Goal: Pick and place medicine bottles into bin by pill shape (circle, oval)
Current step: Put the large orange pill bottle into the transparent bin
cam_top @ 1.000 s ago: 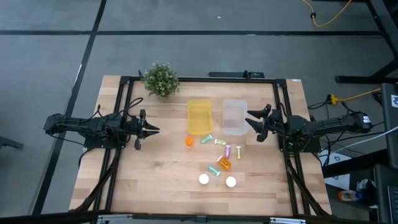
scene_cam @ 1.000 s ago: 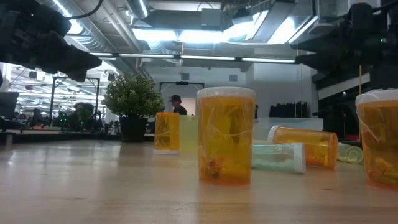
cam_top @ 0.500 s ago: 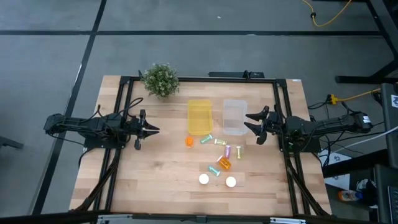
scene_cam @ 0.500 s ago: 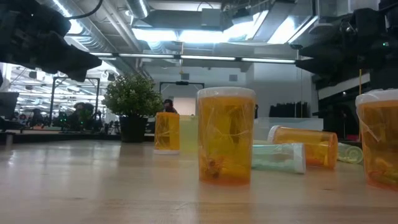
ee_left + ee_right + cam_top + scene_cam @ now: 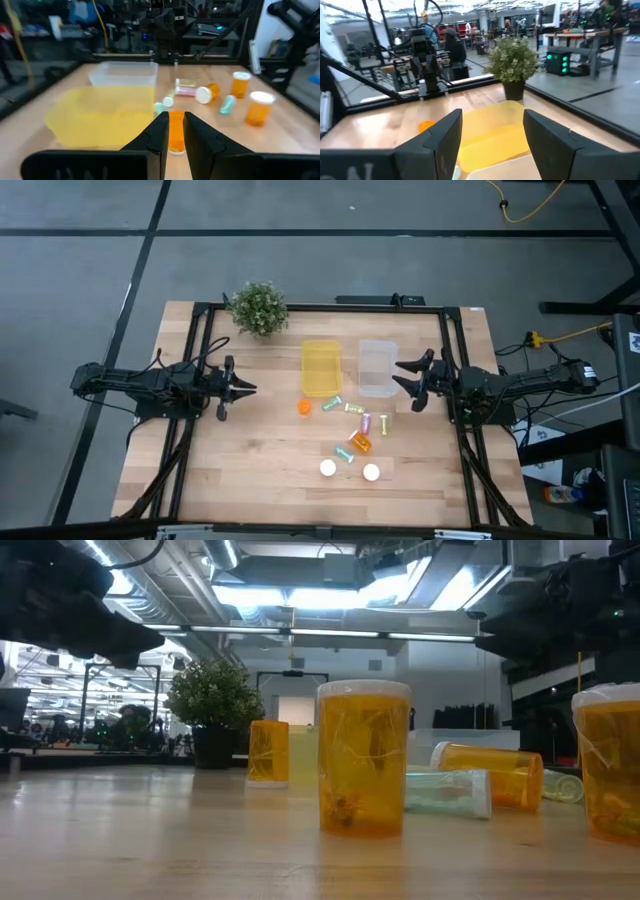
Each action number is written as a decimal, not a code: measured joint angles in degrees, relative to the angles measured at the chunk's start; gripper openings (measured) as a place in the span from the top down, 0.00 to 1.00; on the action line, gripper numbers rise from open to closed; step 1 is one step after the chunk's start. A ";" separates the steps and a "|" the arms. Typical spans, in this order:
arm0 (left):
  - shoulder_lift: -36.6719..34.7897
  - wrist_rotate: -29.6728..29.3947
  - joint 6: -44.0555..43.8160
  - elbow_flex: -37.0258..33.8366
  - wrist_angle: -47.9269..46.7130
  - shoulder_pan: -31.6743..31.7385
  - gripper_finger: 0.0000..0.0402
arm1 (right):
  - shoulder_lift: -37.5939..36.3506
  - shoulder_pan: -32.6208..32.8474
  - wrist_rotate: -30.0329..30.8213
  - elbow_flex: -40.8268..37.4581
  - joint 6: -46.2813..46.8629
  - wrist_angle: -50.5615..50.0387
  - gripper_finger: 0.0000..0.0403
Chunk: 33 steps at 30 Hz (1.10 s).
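Note:
Several medicine bottles lie and stand mid-table in front of the yellow bin (image 5: 320,367) and the clear bin (image 5: 378,367). An orange bottle (image 5: 304,407) stands near the yellow bin. Two white-capped orange bottles (image 5: 327,468) (image 5: 371,472) stand nearer the front, and one orange bottle (image 5: 361,443) lies on its side among teal, pink and cream vials (image 5: 366,421). My left gripper (image 5: 250,388) hovers level at the table's left, pointing at the orange bottle (image 5: 175,135), with only a narrow gap between its fingers. My right gripper (image 5: 400,380) hovers open at the right, beside the clear bin.
A green potted plant (image 5: 258,308) stands at the far left of the table. A black frame (image 5: 320,305) runs around the work area. Bare wood lies left of the bottles and along the front edge (image 5: 250,480).
My right gripper has rolled a little at the wrist while staying in place beside the clear bin. The bottles have stayed still.

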 joint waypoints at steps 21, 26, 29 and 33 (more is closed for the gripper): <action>0.00 -1.34 -2.61 0.01 0.23 0.02 0.87 | -0.02 0.00 8.78 0.00 0.28 2.89 0.47; 0.00 -1.76 -11.96 0.00 0.27 0.00 0.87 | -0.02 0.00 8.76 0.00 8.06 2.80 0.47; 0.00 -3.12 -13.74 0.00 0.54 -0.01 0.87 | -0.02 0.00 8.88 0.00 10.91 3.23 0.47; 0.00 -9.08 -11.16 0.01 1.57 0.02 0.87 | -0.02 0.00 12.28 0.02 7.91 3.55 0.47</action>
